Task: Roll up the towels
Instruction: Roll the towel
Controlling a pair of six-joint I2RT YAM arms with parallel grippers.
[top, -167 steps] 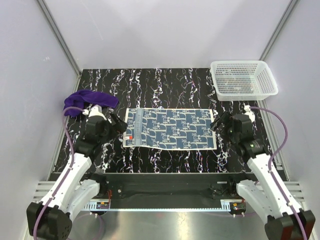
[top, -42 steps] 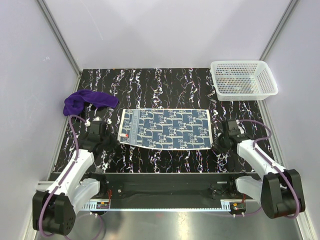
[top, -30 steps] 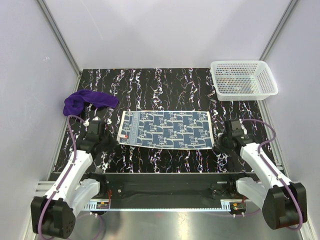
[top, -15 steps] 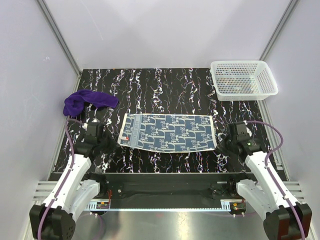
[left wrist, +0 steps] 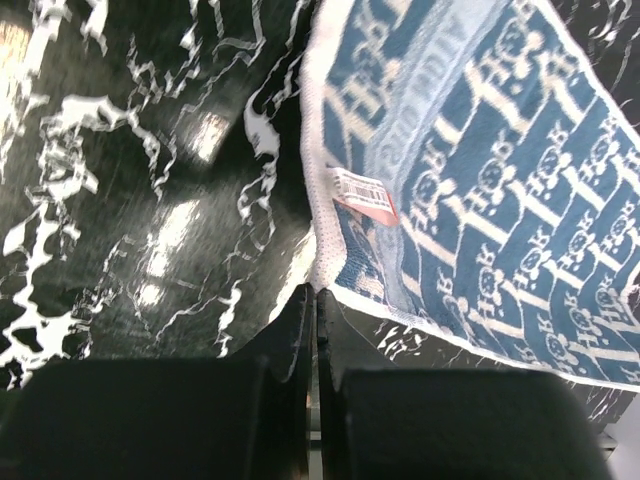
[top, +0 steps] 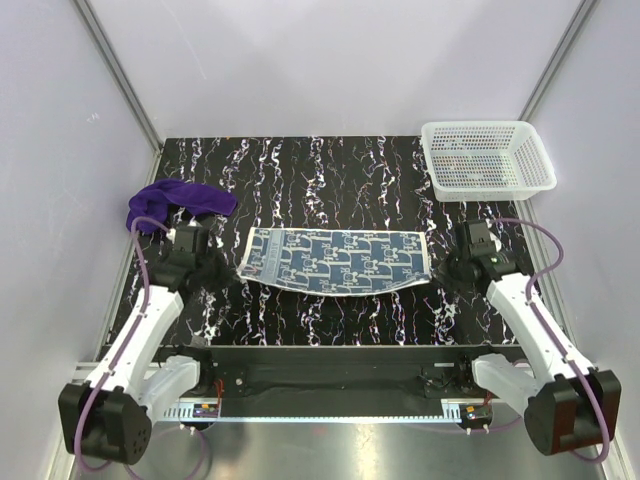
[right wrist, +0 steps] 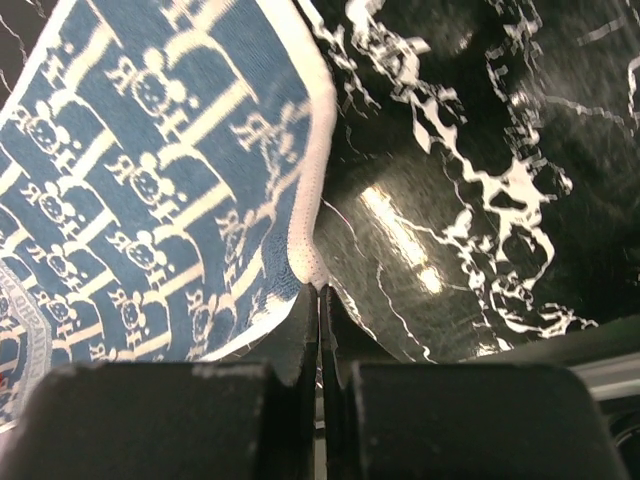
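Note:
The patterned blue-and-white towel (top: 335, 262) lies spread across the middle of the black marble table, its near edge lifted and sagging in the middle. My left gripper (top: 236, 274) is shut on its near left corner; the left wrist view shows the tips (left wrist: 312, 290) pinching the white hem just below a red label (left wrist: 365, 190). My right gripper (top: 438, 274) is shut on the near right corner, where its tips (right wrist: 320, 288) clamp the hem of the towel (right wrist: 150, 170). The purple towel (top: 175, 203) lies bunched at the far left, behind the left arm.
A white mesh basket (top: 487, 158) stands at the far right corner of the table. Grey walls close in the left, right and back. A metal rail runs along the near edge by the arm bases.
Both grippers, shut on the near corners, have come down and moved slightly toward the near edge. The towel's near edge has come off the table and now sags between them.

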